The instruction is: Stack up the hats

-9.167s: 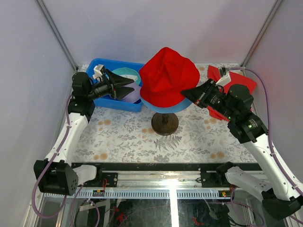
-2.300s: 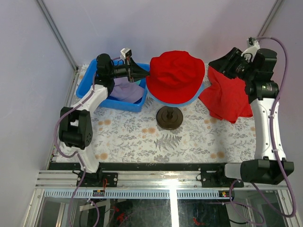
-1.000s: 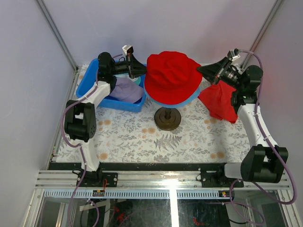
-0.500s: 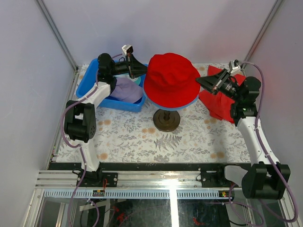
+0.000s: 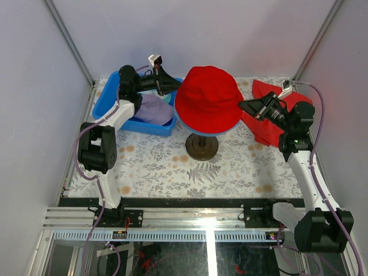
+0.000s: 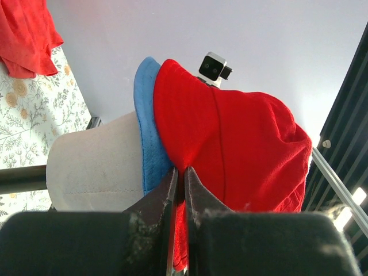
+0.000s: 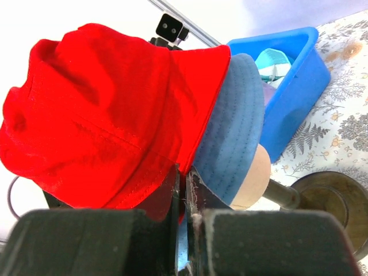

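The red hat [image 5: 208, 98] sits over the blue hat [image 5: 198, 130] on the beige mannequin head [image 6: 92, 167]. My left gripper [image 5: 172, 87] is shut on the red hat's brim at its left side; in the left wrist view red cloth [image 6: 230, 144] is pinched between the fingers [image 6: 179, 170]. My right gripper [image 5: 242, 105] is shut on the brim at the right side, and the right wrist view shows the red edge [image 7: 103, 103] caught at the tips [image 7: 185, 170] over the blue hat [image 7: 236, 126]. The lilac hat [image 5: 154, 109] and the teal hat [image 7: 275, 60] lie in the bin.
A blue bin [image 5: 118, 109] stands at the back left. The head's round dark stand [image 5: 201, 148] sits mid-table. A flat red cloth [image 5: 270, 126] lies at the back right, under my right arm. Walls close in on both sides.
My right gripper came down to the red hat's right brim and shut on it. The hat sits lower and squarer on the head. The left gripper shut on the left brim.
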{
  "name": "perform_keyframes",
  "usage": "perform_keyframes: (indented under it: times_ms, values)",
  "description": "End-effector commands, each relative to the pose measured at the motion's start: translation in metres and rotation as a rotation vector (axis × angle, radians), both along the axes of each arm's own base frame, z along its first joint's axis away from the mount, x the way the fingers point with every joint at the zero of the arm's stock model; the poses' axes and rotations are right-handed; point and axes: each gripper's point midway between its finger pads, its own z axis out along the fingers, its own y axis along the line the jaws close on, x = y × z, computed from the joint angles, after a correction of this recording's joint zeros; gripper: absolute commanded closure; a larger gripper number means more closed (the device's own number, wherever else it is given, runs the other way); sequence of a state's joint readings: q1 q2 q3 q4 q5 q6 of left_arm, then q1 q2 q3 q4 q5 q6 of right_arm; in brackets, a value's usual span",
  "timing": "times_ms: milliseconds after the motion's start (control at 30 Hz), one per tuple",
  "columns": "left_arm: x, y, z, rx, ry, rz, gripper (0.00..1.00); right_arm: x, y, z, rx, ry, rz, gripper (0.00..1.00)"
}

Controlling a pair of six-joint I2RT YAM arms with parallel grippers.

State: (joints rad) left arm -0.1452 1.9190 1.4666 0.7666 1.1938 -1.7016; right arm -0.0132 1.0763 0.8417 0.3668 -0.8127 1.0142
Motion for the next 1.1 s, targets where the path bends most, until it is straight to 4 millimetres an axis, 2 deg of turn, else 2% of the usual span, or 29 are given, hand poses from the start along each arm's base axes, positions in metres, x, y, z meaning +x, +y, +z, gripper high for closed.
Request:
perform_keyframes:
  times_ms: [0, 100, 367, 467, 633, 833, 933, 1067]
  values:
    - [0.013, 0.017, -0.019, 0.013, 0.033, 0.06, 1.0, -0.034, 0.007, -0.12, -0.116, 0.382, 0.096, 1.0]
    - [0.012, 0.017, -0.022, 0.014, 0.039, 0.063, 1.0, -0.035, 0.012, -0.125, -0.173, 0.384, 0.103, 1.0]
    - [0.013, 0.017, -0.027, 0.014, 0.048, 0.067, 1.0, -0.041, 0.02, -0.153, -0.253, 0.423, 0.119, 1.0]
    - [0.012, 0.018, -0.028, 0.014, 0.05, 0.067, 1.0, -0.041, 0.019, -0.154, -0.264, 0.426, 0.114, 1.0]
    - [0.006, 0.018, -0.028, 0.01, 0.044, 0.075, 1.0, -0.031, 0.018, -0.127, -0.275, 0.367, 0.094, 1.0]
    - [-0.013, 0.021, -0.026, 0.011, 0.043, 0.103, 1.0, -0.009, 0.017, -0.083, -0.32, 0.28, 0.09, 0.97]
    - [-0.026, 0.023, -0.022, 0.027, 0.033, 0.128, 0.98, -0.002, 0.017, -0.077, -0.342, 0.27, 0.096, 0.96]
    - [-0.036, 0.025, -0.022, 0.056, 0.042, 0.158, 0.95, 0.004, 0.018, -0.079, -0.34, 0.275, 0.103, 0.95]
